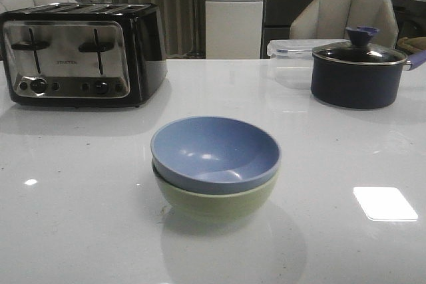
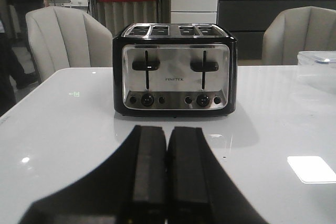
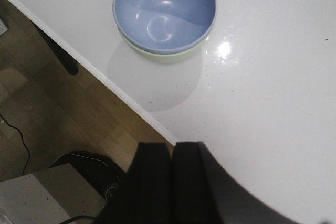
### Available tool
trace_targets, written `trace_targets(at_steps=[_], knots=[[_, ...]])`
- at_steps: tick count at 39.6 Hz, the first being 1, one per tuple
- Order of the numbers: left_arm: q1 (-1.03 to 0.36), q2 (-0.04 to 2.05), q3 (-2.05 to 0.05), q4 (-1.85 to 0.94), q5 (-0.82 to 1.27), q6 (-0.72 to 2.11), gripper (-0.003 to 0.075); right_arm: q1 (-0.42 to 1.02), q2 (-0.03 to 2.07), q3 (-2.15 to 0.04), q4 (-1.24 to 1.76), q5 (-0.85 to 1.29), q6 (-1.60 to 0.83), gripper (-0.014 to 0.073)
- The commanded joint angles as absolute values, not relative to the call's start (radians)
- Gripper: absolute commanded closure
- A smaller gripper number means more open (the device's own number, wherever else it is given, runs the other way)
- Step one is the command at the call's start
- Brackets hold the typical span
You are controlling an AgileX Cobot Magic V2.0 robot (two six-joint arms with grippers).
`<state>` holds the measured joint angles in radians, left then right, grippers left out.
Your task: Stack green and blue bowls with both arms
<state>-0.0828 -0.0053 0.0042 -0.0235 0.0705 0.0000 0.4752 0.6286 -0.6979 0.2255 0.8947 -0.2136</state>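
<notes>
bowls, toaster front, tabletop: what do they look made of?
Blue bowl and green bowl: probably matte plastic or melamine; flat colour, soft dull highlights, thin rims. Ceramic can't be ruled out.
Toaster front: brushed metal, likely stainless steel, grey streaky sheen, set in a glossy black shell, probably plastic.
Table: white, polished, faintly speckled, mirrors the lights; looks like stone or quartz composite.

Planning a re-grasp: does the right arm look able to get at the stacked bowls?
Probably yes. The dusty blue bowl sits in the pale green bowl on open white table, with nothing between them and the shut right end effector.
</notes>
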Motion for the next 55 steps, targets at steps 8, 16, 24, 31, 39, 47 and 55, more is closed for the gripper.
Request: trace_targets(at_steps=[8, 16, 24, 31, 39, 47, 55], knots=[[-0.080, -0.025, 0.011, -0.023, -0.022, -0.006, 0.0622, 0.475, 0.628, -0.724, 0.243, 0.836, -0.223, 0.0557], [-0.080, -0.025, 0.011, -0.023, -0.022, -0.006, 0.0622, 0.475, 0.628, -0.724, 0.243, 0.836, -0.223, 0.0557], [-0.080, -0.025, 0.011, -0.023, -0.022, -0.006, 0.0622, 0.408, 0.562, -0.695, 0.239, 0.792, -0.223, 0.0557], [-0.080, -0.025, 0.011, -0.023, -0.022, -0.006, 0.0622, 0.261, 0.368, -0.486, 0.238, 0.456, -0.223, 0.0557], [-0.080, -0.025, 0.011, -0.023, -0.022, -0.006, 0.0622, 0.140, 0.141, -0.214, 0.238, 0.107, -0.223, 0.0557], [-0.080, -0.025, 0.011, -0.023, -0.022, -0.006, 0.0622, 0.041, 0.030, -0.041, 0.238, 0.000, -0.223, 0.0557], [-0.080, -0.023, 0.011, -0.023, -0.022, -0.006, 0.0622, 0.020, -0.031, 0.023, 0.236, 0.022, -0.223, 0.0557]])
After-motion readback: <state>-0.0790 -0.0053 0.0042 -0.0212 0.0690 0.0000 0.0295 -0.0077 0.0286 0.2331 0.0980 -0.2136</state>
